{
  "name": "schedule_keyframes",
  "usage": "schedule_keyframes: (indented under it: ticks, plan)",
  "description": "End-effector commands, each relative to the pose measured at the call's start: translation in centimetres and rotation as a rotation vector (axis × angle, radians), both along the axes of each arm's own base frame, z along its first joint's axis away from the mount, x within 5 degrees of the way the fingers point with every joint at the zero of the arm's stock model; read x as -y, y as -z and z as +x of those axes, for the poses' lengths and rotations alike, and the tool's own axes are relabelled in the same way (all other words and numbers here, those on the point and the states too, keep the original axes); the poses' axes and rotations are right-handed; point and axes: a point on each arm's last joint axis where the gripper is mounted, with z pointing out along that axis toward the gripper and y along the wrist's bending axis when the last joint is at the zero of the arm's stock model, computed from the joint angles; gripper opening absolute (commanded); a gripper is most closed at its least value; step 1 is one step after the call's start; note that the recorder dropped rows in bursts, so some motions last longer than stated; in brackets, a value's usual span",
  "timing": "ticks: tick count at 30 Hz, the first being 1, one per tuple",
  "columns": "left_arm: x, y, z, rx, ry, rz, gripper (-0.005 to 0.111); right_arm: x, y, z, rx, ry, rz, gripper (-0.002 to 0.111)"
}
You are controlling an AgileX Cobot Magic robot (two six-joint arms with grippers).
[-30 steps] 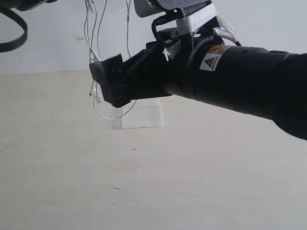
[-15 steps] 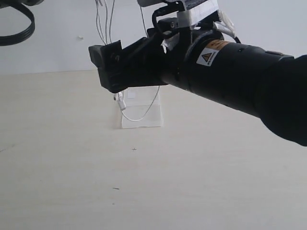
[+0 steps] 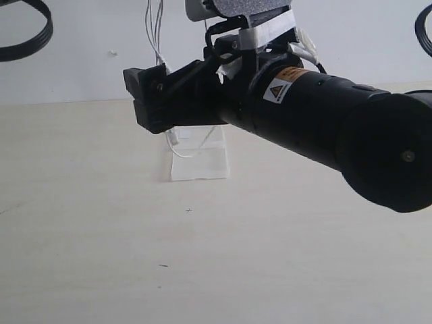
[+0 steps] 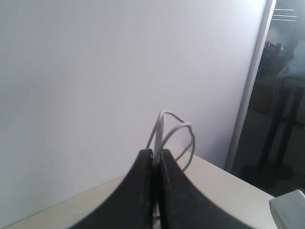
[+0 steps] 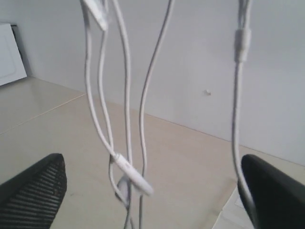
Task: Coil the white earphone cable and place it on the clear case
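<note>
The left gripper (image 4: 154,155) is pinching the white earphone cable (image 3: 154,30) high up, its strands hanging vertically. Their lowest loop is dangling at the clear case (image 3: 202,169), directly below. The right gripper (image 5: 152,167), nearer the case, is gaping wide around the strands.

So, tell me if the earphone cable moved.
Yes. The white earphone cable swung right: its low loop, earlier mostly left of the clear case, now overlaps it.
</note>
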Motion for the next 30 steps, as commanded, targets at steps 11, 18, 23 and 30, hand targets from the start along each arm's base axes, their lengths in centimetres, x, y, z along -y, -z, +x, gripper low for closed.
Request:
schedule_keyframes:
  ticks: [11,18,23,30]
  plan:
    - [0.20,-0.73,-0.23,0.035,0.023,-0.061,0.000,-0.16,-0.13,0.15,-0.007,0.010,0.044,0.092]
    - [0.20,-0.73,-0.23,0.033,0.023,-0.063,0.000,-0.28,0.10,0.30,-0.023,0.018,0.065,0.092]
    - [0.21,-0.77,-0.24,0.036,0.024,-0.067,0.000,-0.27,0.02,0.33,-0.026,0.023,0.082,0.092]
    - [0.21,-0.81,-0.25,0.040,0.026,-0.069,0.000,-0.27,0.02,0.33,-0.027,0.023,0.084,0.091]
